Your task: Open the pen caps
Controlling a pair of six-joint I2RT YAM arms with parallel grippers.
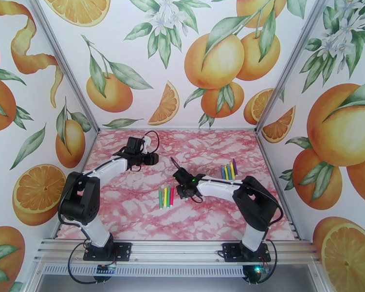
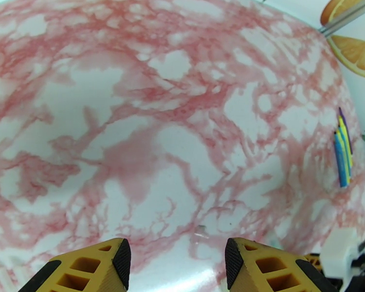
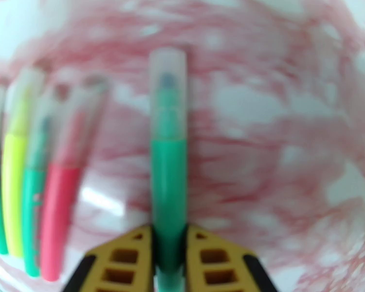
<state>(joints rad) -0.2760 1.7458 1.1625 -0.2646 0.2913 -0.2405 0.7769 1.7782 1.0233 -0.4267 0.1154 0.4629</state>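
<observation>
Pen caps: frosted, see-through sleeves over the pen tips, with the tip colour showing faintly through. They are on all five pens seen from the right wrist, four lying on the table and one in the right gripper. Walls: orange-and-leaf print on three sides. Table: pink-and-white marble pattern. Left gripper: hangs over bare table left of centre, yellow fingers apart, nothing between them. Right gripper: near table centre, fingers clamped on the barrel of a green pen whose capped end points away from the wrist. Whether that pen is clear of the table cannot be told, as the view is blurred. Near row of pens: just left of the right gripper, side by side and touching or nearly so; green, yellow, green, pink-red. Far row of pens: toward the table's right edge, well apart from the near row; blue, yellow, green and purple can be made out, caps too small to judge there.
</observation>
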